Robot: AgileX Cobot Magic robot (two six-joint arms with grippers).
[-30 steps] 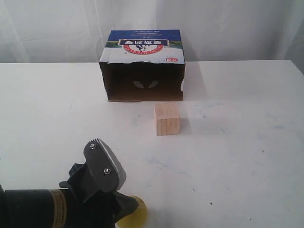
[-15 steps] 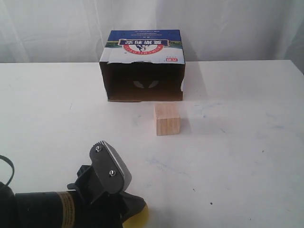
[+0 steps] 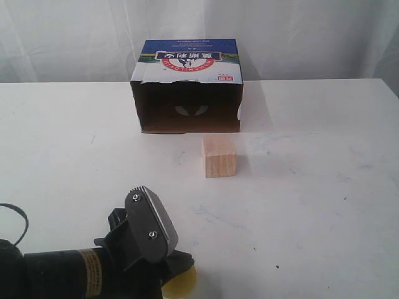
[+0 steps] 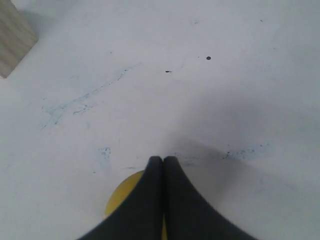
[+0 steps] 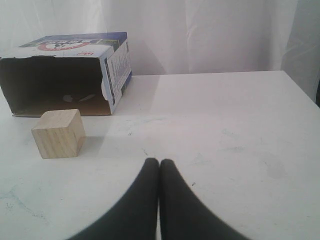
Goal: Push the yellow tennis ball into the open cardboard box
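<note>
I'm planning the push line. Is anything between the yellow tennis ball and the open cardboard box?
In the exterior view a wooden cube stands apart in front of the open cardboard box, before the right part of its mouth. From the yellow tennis ball, a line to the mouth's left half looks clear.

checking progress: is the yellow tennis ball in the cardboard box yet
Out: the yellow tennis ball sits by the left gripper, apart from the brown cardboard box.

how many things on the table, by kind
ball: 1
box: 1
cube: 1
total: 3
</note>
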